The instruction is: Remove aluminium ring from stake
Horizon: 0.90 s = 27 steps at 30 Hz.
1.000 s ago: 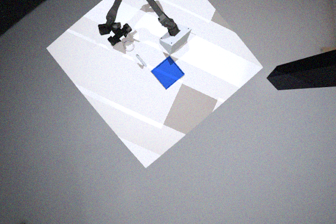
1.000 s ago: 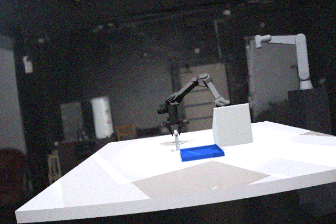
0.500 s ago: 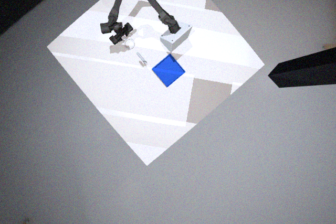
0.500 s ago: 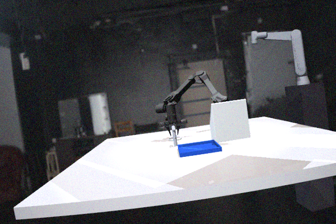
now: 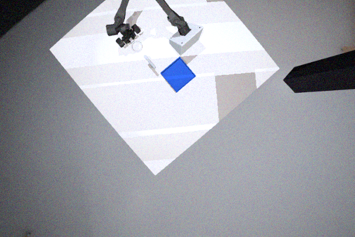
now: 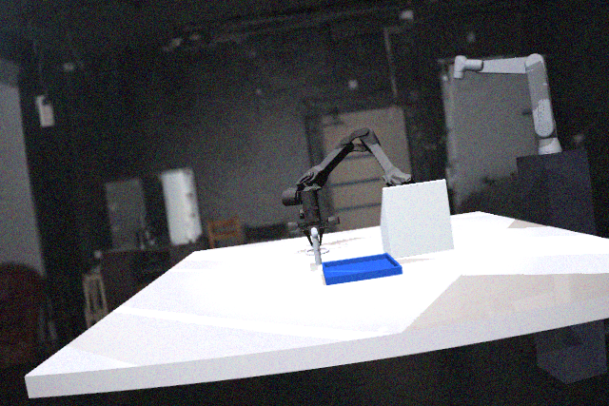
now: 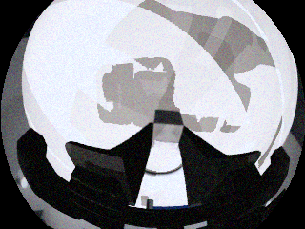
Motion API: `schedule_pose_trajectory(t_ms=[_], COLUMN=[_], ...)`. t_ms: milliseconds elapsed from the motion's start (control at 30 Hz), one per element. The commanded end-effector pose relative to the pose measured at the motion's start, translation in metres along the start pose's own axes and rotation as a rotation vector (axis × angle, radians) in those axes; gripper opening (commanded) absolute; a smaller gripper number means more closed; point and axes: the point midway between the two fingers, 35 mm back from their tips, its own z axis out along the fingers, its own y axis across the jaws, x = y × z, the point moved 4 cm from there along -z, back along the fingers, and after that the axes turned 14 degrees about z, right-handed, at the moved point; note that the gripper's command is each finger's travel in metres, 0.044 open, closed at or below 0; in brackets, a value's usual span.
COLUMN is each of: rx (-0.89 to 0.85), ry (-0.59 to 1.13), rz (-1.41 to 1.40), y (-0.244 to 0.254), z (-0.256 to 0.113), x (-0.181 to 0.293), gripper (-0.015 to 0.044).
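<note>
Exterior view: beyond the near edge of the white surface (image 5: 137, 108) (image 6: 275, 322), you have the blue tray (image 5: 178, 75) (image 6: 363, 267), with the pale upright post (image 5: 149, 61) (image 6: 316, 247) just beside it. Farther back, toward the far-left corner, the ring (image 5: 132, 49) (image 6: 324, 251) (image 7: 164, 172) lies outside the tray, your jaws (image 5: 131, 40) (image 6: 315, 245) clamped on its tab (image 7: 168, 135).

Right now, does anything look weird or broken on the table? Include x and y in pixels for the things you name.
Nothing looks odd: the ring (image 5: 137, 51) (image 6: 326, 251) (image 7: 164, 172) is off the stake (image 5: 149, 61) (image 6: 315, 246) (image 7: 150, 204) and beside it, with no post through its middle. I can't see anything spilled or broken, though small damage wouldn't show.
</note>
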Motion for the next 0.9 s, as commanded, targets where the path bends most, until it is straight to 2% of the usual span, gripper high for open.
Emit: schedule_pose_trajectory(t_ms=[0,300,867], rx=[-0.001,-0.001,-0.001], ry=[0.0,0.0,0.003], rz=[0.001,0.001,-0.001], y=[0.0,0.0,0.001], z=[-0.001,-0.001,-0.017], x=[0.0,0.0,0.001], gripper=[0.0061,0.0001,0.0])
